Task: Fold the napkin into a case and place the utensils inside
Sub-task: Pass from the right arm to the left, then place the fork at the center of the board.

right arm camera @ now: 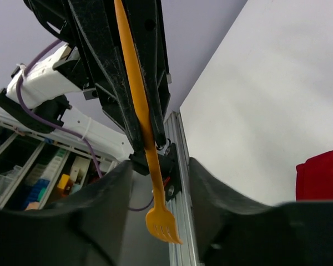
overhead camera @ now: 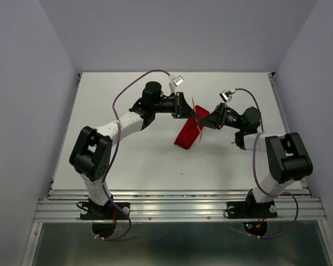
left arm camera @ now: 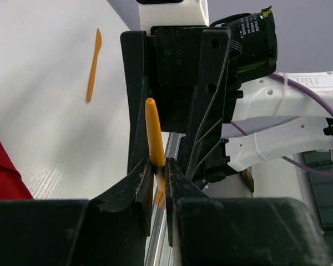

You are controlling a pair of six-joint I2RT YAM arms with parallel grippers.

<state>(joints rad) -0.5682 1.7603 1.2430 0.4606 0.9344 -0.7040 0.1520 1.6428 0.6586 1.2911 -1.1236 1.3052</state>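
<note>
The narrow red cloth case [overhead camera: 187,136] lies folded on the white surface [overhead camera: 127,160] below both end effectors, the left end effector [left arm camera: 160,176] pinches the thin orange plastic fork [right arm camera: 151,166], the right end effector [right arm camera: 160,173] stands open around it, and the orange plastic knife [left arm camera: 93,66] lies beyond on the surface, so neither utensil is inside yet.

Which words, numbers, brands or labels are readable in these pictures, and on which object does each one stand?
"PRF": faint raised letters on the white arm link, left wrist view; the reading is uncertain.
White print on the black housing, left wrist view: too small to read.
Top external view and right wrist view: no text that can be read.
</note>
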